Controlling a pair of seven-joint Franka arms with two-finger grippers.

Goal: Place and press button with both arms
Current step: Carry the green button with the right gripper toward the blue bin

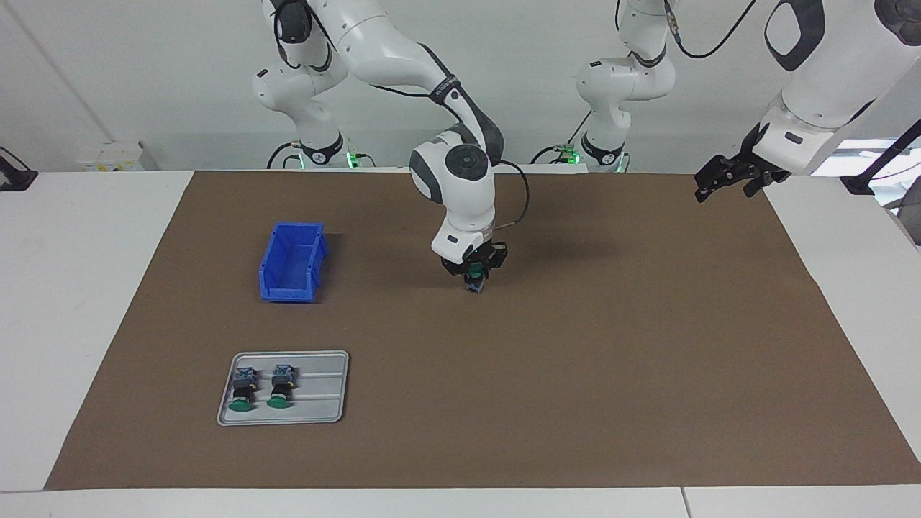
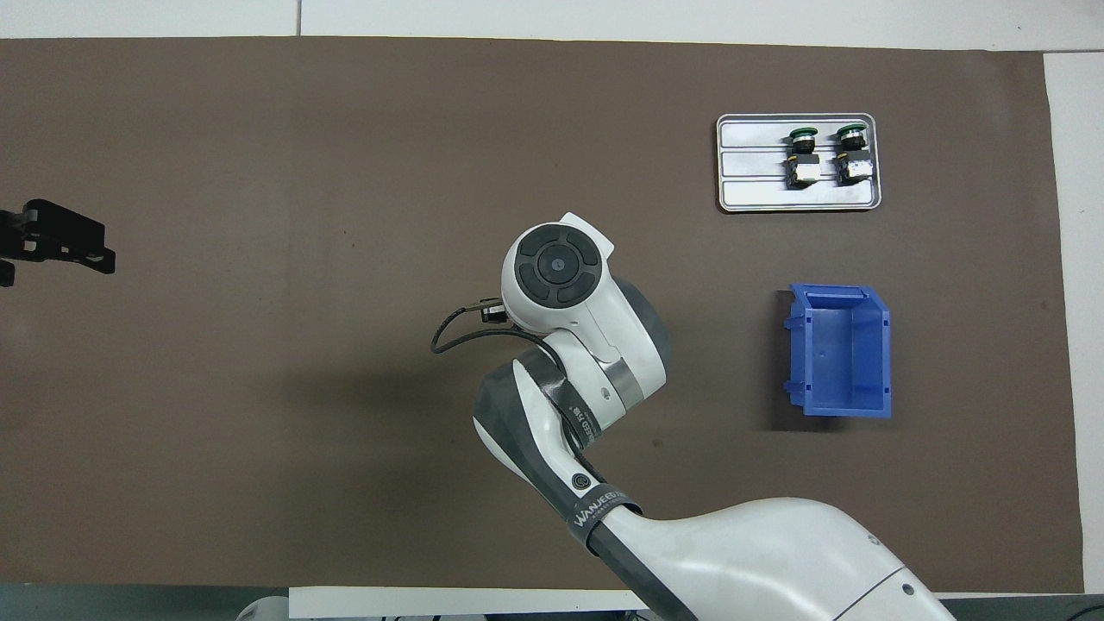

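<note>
Jaws: right gripper [image 1: 475, 276] is closing on the small green-capped push-button switch [image 1: 474, 280], low over the middle of the brown mat [image 1: 575, 374]; left gripper [image 1: 727, 178] hangs spread wide at the mat's corner, waiting.
Handling: light, rigid, likely slippery plastic; best gripped around the black body.
Views: facing view shows the gripper; overhead, the arm's wrist hides it.

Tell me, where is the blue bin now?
The blue bin stands on the brown mat toward the right arm's end, nearer to the robots than the grey tray.
</note>
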